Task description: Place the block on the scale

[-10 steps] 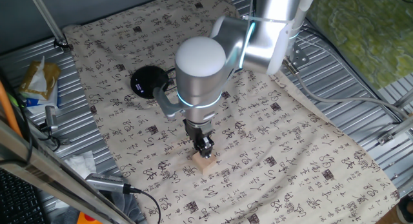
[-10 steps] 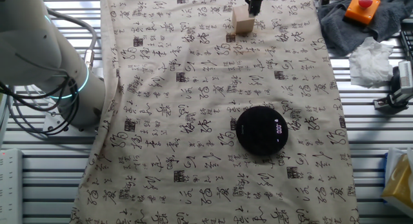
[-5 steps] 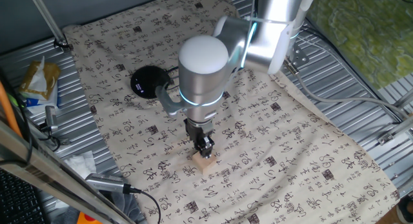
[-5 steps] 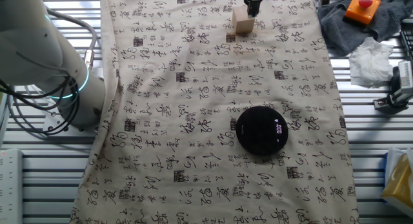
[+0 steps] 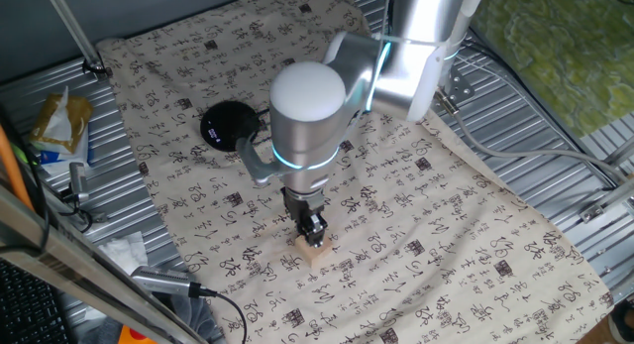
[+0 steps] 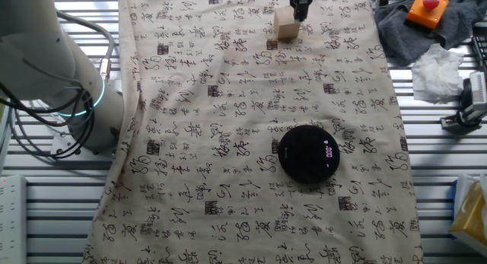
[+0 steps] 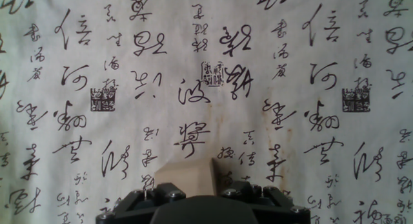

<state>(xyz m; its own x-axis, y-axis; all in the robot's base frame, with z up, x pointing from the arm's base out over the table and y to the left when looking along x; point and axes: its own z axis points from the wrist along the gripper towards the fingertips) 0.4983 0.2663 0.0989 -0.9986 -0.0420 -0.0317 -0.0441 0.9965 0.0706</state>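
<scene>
The block [image 5: 316, 250] is a small, plain-faced cube of pale wood resting on the worktop [image 5: 475, 235], which is covered by a cream cloth printed with black calligraphy. It stands well apart from the scale [image 6: 308, 153], a low, round black disc with a small lit readout at its edge. The tool [image 5: 314, 228] is still above the block, coming down; its fingers do not yet clamp the cube (the hand view shows only the block's top edge between the finger bases). The block is judged light, rigid and non-fragile, with slightly grippy faces. Take hold across two opposite flat faces, near mid-height. The loose cloth may wrinkle.
</scene>
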